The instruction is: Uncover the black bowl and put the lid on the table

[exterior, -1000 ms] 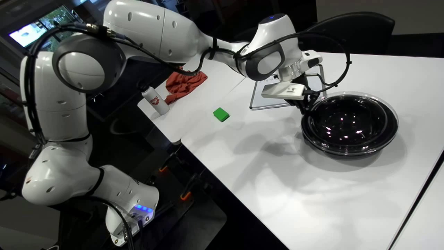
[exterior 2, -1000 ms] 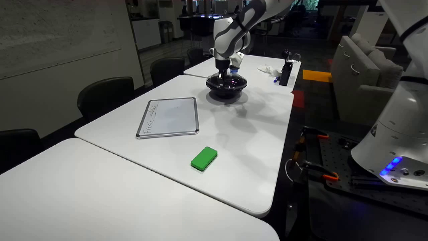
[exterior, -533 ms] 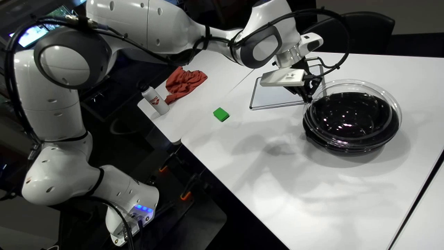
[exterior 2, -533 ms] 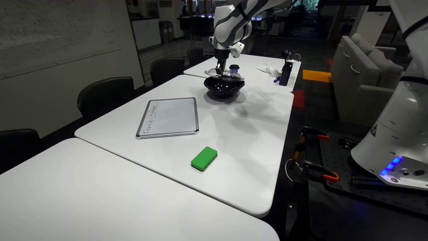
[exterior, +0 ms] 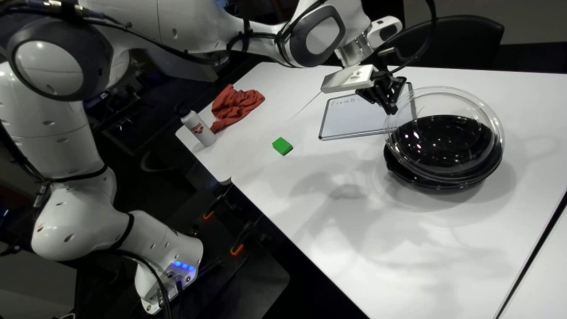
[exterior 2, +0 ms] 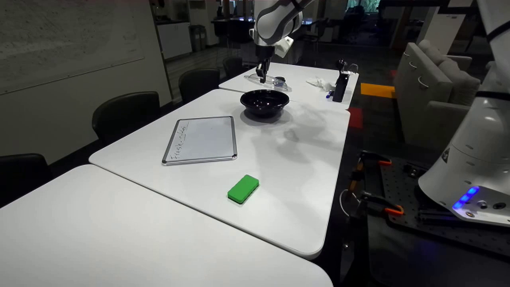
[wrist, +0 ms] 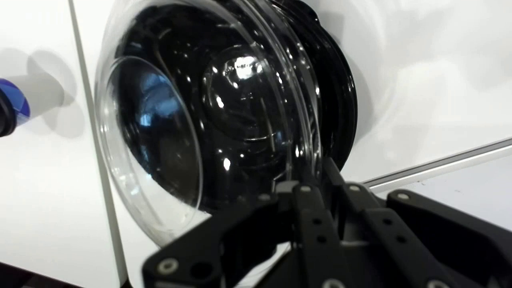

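I've got the gripper [exterior: 391,109] pinched on the rim of the lid [exterior: 443,102], tilted above the black bowl [exterior 2: 263,105] on the table [exterior 2: 207,181], and can read "Fresh-" on the whiteboard [exterior 2: 207,139] but not the red lettering [exterior: 197,128] on the bottle [exterior: 205,138].

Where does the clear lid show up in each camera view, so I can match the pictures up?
In an exterior view: the clear lid, right side, slightly above mid-height.
In an exterior view: the clear lid, upper middle.
Wrist view: the clear lid, left of centre, cut by the top edge.
Shared landmark: the black bowl, in all three.
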